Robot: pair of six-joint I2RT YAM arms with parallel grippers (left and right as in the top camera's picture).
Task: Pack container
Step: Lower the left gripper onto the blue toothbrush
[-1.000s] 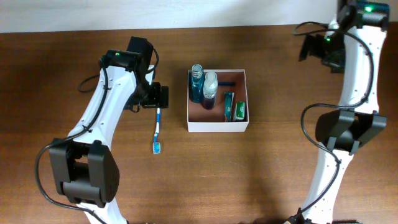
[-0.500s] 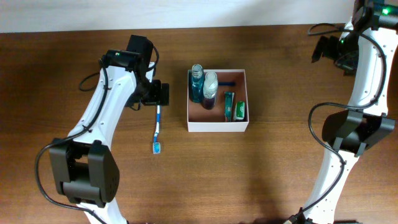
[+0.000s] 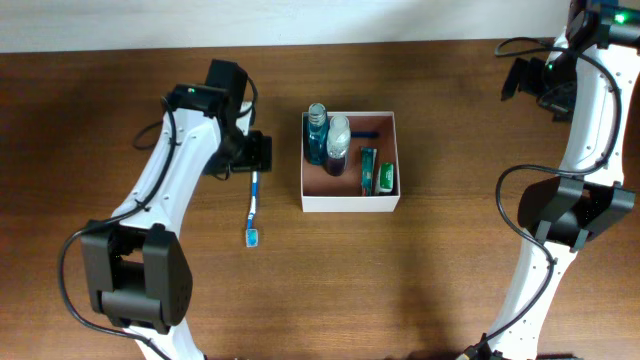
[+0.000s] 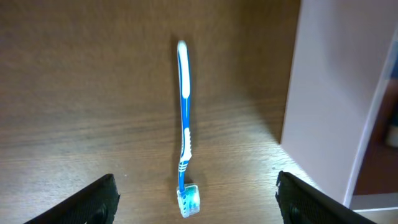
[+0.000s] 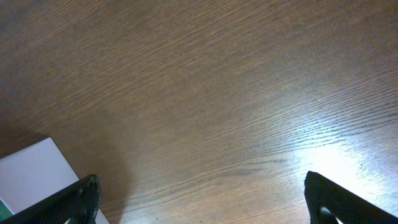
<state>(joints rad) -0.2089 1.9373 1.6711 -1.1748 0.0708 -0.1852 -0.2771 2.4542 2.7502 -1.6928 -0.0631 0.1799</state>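
The container (image 3: 350, 202) is a square white-walled box with a reddish-brown inside, at the table's middle. It holds two clear bottles (image 3: 328, 140), a green tube and a green soap packet (image 3: 385, 178). Its white wall shows in the left wrist view (image 4: 323, 99) and its corner in the right wrist view (image 5: 31, 171). A blue and white toothbrush (image 3: 253, 208) lies on the table left of the box, also in the left wrist view (image 4: 184, 124). My left gripper (image 4: 196, 208) is open above the toothbrush, its head between the fingers. My right gripper (image 5: 202, 199) is open and empty, at the far right.
The table is dark brown wood (image 3: 400, 290). A pale wall runs along the table's far edge (image 3: 300, 20). The two arm bases stand at the front left (image 3: 130, 280) and at the right (image 3: 570, 215).
My right arm has swung to the right, away from the container. My left arm has barely shifted over the toothbrush.
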